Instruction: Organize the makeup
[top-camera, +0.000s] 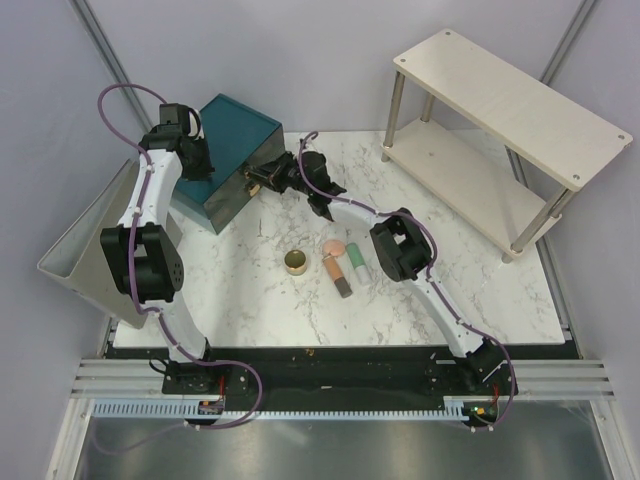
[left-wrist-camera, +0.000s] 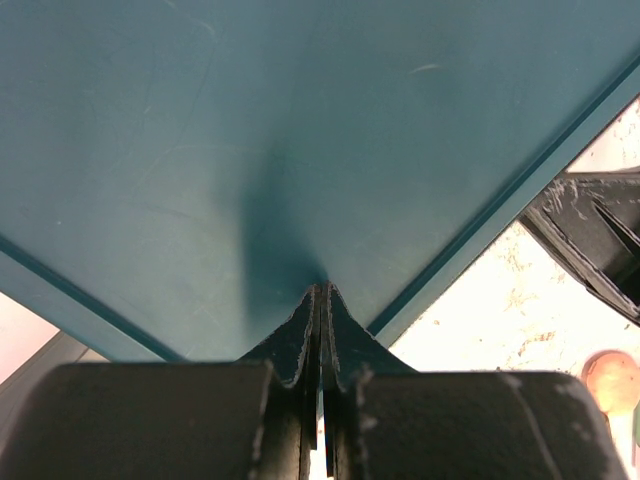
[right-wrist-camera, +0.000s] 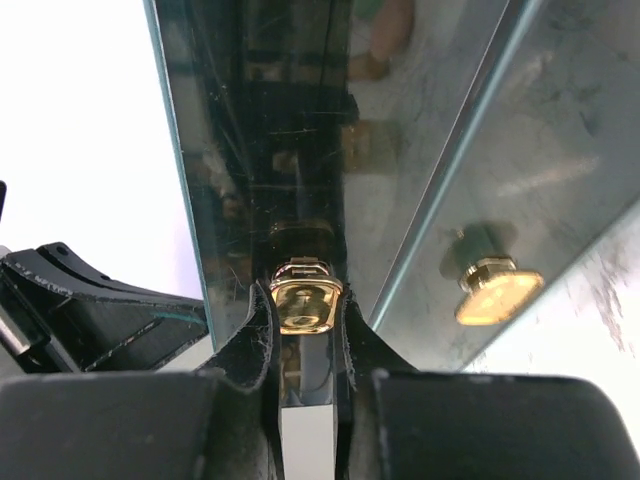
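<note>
Makeup (top-camera: 333, 265) lies well apart from right end effector (top-camera: 258, 182) clasping knob (right-wrist-camera: 305, 305).

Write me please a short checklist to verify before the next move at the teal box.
1. Right claw closed on the gold knob: ok.
2. Left claw shut, tips on the teal box: ok.
3. Second knob untouched: ok.
4. Gold tin, pink disc, orange tube, green tube lie apart from the box: ok.
5. Drawer slides freely: cannot tell.
</note>
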